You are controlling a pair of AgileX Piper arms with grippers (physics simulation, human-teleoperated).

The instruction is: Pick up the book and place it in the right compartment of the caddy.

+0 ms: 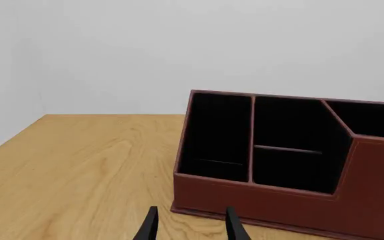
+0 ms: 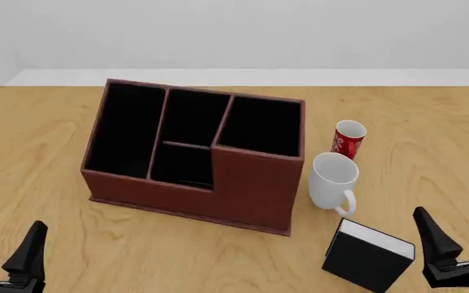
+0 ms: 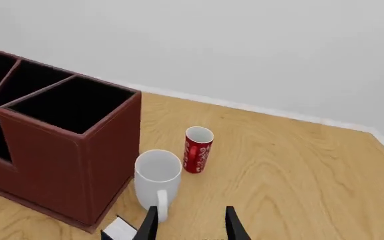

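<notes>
Front view | book (image 2: 368, 255) upright, spine left | right claw (image 2: 461, 229) wide, empty

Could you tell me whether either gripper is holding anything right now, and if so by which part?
Nothing is held. The left gripper and right gripper are both open and empty; the book stands untouched on the table.

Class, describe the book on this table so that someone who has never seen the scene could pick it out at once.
Start from the large reddish-brown caddy in the middle of the table. Off its near right corner stands a white mug, with a red can behind it. The book lies nearer than the mug, by the right pincer: the only black, boxy thing there, with white page edges.
</notes>
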